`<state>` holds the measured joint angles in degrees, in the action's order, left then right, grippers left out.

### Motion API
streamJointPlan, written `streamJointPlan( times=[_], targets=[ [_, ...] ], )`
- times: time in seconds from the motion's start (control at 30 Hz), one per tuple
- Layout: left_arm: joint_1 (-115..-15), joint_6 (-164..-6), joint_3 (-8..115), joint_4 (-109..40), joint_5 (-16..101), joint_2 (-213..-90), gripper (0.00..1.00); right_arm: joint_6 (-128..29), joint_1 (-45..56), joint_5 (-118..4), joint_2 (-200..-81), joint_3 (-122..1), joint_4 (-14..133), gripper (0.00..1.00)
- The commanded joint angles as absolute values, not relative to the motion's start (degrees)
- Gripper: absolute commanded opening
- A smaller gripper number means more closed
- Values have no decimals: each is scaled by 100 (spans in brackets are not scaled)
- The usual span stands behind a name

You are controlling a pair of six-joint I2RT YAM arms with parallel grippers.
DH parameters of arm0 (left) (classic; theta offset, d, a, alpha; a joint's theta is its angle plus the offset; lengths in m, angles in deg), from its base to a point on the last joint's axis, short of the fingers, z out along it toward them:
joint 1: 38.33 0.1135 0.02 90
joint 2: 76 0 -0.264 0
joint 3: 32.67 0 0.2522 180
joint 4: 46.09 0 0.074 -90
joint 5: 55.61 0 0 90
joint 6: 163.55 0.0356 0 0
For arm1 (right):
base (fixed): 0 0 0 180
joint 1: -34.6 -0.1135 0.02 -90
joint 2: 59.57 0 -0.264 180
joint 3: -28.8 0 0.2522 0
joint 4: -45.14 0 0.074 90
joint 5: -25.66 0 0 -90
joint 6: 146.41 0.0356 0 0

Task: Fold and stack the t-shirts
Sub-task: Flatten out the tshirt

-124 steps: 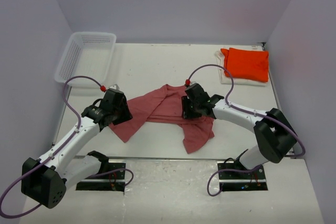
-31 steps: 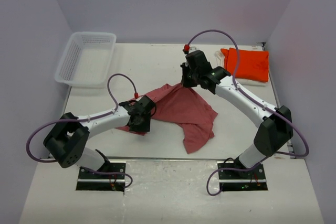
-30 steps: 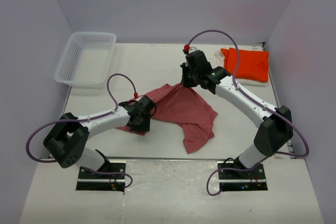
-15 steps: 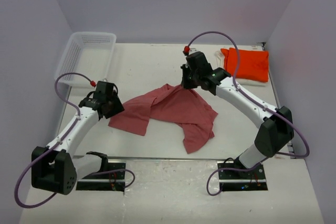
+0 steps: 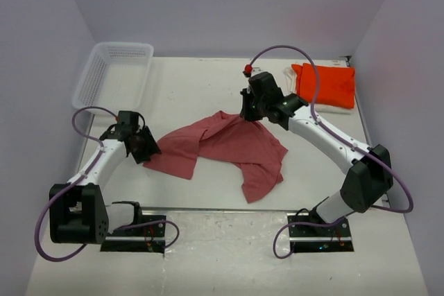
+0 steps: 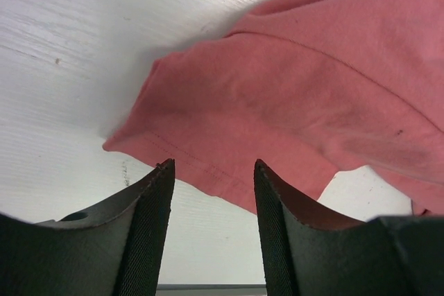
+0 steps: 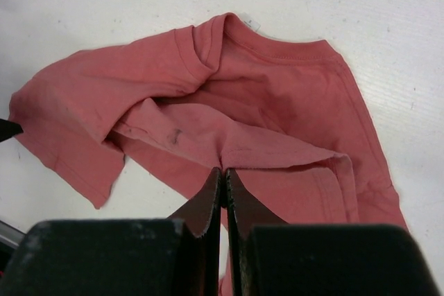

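While my right end effector is clenched on a raised fold of the rose-red t-shirt, my left end effector hangs released, jaws apart, just over the hem edge on the shirt's side toward the basket. This shirt lies crumpled on the tabletop, nearer to my bases than the basket. The orange t-shirt lies folded well apart from the basket, on what I take for the white t-shirt. For this step I should lower the left jaws around the hem, catch the edge fully, and close firmly. Then I pull both grips apart gently, so the cloth spreads flat without slipping or dragging.
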<state>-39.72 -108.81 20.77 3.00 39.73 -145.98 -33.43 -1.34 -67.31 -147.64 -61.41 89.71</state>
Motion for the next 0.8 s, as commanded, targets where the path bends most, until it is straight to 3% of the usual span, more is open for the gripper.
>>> streamJointPlan(
  times=[0.0, 0.33, 0.77],
  targets=[
    [-3833, -10703, 2160, 133, 4133, -14675, 50, -3435, -117, -6558, -14553, -6134, 8747, 0],
    [-3473, -10809, 2223, 344, 3553, -15053, 51, -3487, 6, -6470, -14483, -6152, 8738, 0],
    [-2980, -10659, 2240, 177, 3641, -15352, 52, -3487, 155, -6250, -14351, -6082, 8685, 0]
  ],
)
